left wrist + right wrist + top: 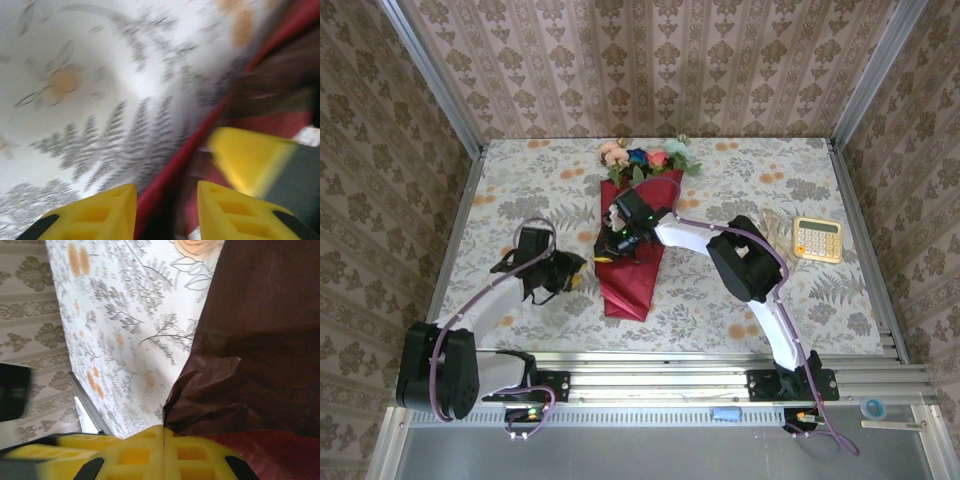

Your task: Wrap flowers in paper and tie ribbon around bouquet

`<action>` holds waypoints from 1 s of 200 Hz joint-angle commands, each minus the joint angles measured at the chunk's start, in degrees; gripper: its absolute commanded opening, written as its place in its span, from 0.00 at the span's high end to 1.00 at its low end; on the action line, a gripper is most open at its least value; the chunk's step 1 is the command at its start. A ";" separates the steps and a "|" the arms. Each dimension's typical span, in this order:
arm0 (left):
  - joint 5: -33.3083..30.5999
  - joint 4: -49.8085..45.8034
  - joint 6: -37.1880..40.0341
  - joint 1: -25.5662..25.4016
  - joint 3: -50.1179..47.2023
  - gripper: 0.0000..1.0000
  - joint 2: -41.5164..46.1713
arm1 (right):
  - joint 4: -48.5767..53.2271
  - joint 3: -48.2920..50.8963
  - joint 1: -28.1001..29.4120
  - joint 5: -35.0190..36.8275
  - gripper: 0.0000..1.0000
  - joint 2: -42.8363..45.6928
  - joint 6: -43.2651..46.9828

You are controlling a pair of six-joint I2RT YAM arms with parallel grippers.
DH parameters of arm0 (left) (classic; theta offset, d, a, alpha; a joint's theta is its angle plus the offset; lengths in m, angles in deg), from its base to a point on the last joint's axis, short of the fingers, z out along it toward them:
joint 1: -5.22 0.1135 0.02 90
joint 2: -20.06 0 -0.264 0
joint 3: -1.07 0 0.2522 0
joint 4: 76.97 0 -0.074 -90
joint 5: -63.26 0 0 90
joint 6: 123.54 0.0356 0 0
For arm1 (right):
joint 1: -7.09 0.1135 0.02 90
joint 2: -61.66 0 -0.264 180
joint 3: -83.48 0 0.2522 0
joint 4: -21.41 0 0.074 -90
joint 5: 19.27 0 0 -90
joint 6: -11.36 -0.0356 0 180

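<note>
One worktop [520, 180] carries one bouquet [638, 285]. Its long axis runs near to far, with the tip near and the flowers [645, 158] at the far end. The right arm [700, 235] reaches over the cone's middle, and the right fingers [135, 455] are pressed together, apparently pinching the paper [250, 340] edge. The left fingers [100, 215] stand apart, just left of the cone, whose edge runs toward their gap. One calculator [817, 238] lies at the right.
</note>
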 commanded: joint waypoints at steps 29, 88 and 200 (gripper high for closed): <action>1.99 0.96 1.83 1.44 8.19 0.63 -6.46 | 4.24 -5.41 0.77 -2.33 0.84 -5.17 3.26; 3.83 -3.00 6.38 2.27 16.57 0.56 -15.87 | 1.17 -1.43 1.41 -0.28 0.49 -3.95 4.25; 4.76 -14.37 5.20 4.63 4.87 0.83 1.58 | -7.19 4.96 1.73 1.45 0.33 -1.80 -0.21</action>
